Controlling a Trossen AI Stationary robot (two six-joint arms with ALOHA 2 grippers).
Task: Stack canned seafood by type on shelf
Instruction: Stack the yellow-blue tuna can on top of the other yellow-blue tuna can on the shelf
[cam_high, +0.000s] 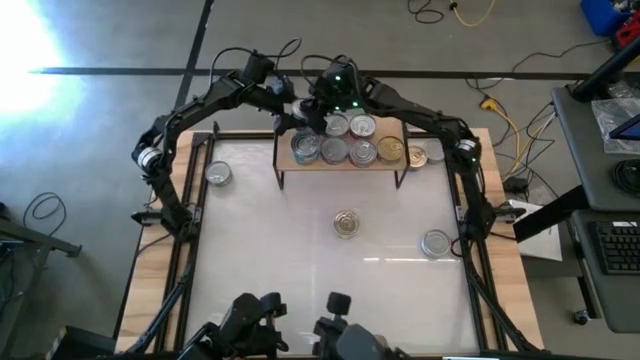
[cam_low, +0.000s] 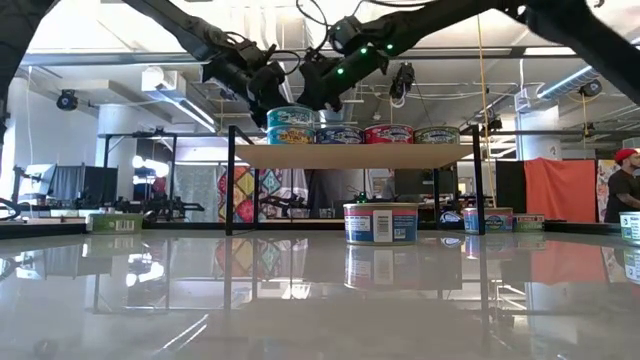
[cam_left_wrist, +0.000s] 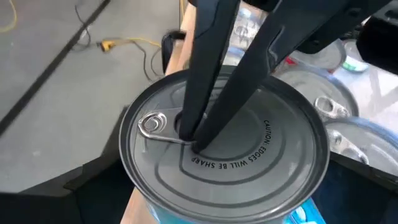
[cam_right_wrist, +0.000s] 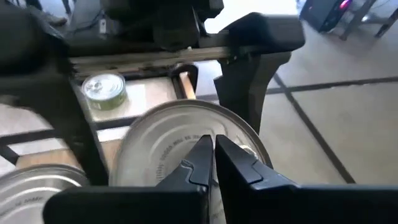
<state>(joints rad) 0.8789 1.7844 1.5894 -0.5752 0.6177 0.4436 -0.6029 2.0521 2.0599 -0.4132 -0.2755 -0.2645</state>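
Left wrist view gives us the top tin (cam_left_wrist: 224, 155) of a two-high stack at the shelf's (cam_high: 340, 163) left end; our right gripper (cam_left_wrist: 196, 144), fingers together, presses its lid, while our left gripper (cam_high: 285, 118) straddles it, spread wide.

shelf (cam_high: 340, 163) crowded with tins (cam_high: 348, 150), tabletop (cam_high: 300, 240) mostly open

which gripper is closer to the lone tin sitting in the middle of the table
Neither by much, the left slightly. Both grippers are up at the shelf's left end, far from the middle tin: the right gripper, shut, presses a stacked tin's lid, the left gripper, open, flanks it.
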